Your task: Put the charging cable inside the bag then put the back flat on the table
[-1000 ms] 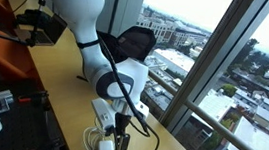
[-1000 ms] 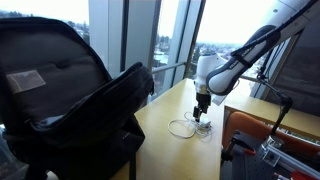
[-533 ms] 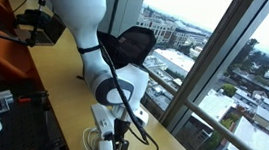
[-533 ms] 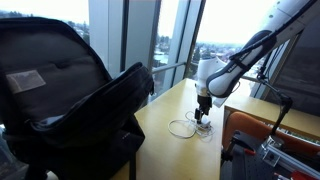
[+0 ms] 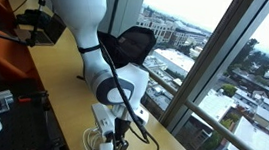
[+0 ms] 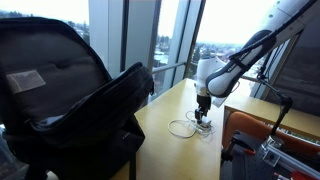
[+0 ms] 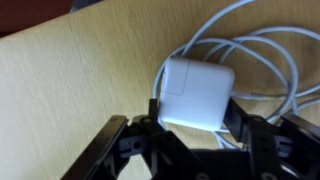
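The desk (image 5: 57, 92) runs long beside the window glass (image 5: 212, 53), and what I need lies on it well apart. The black bag (image 6: 70, 90) stands upright at one end with its mouth gaping, which suits me, since a standing, open bag can take a drop from above. My arm (image 6: 240, 60) reaches down at the other end with the wrist pointed straight at the wood, because the charging cable (image 6: 183, 127) lies flat there in a loose white coil and is best taken from overhead. My claw (image 7: 195, 112) hangs low over the white power brick (image 7: 196, 90). Its jaws are spread wide, with one finger (image 7: 150, 118) on each side of the block and close against it, already squeezing as far as I can judge. I go for the brick rather than the thin loops because it is the one solid, square-sided part, and the cord should trail after it once it is lifted. The cable is wholly outside the bag, and the bag is not yet laid flat.
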`<state>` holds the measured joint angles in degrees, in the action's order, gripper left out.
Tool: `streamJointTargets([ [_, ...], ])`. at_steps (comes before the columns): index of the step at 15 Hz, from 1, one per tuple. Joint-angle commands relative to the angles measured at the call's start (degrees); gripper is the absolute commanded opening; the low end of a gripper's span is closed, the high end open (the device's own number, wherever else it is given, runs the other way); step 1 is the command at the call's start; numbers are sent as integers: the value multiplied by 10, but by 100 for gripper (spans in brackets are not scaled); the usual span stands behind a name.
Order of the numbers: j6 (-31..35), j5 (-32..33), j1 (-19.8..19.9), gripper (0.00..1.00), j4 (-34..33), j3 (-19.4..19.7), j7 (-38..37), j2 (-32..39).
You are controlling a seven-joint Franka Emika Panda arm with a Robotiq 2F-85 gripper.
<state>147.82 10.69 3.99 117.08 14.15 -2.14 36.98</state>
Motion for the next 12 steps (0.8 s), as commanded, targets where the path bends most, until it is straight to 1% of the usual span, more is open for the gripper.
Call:
streamJointTargets([
  [1, -7, 12, 0, 40, -6, -1, -2, -3],
  [7, -18, 27, -20, 40, 13, 4, -5, -81],
  [12, -41, 50, -36, 40, 17, -10, -1, -169],
])
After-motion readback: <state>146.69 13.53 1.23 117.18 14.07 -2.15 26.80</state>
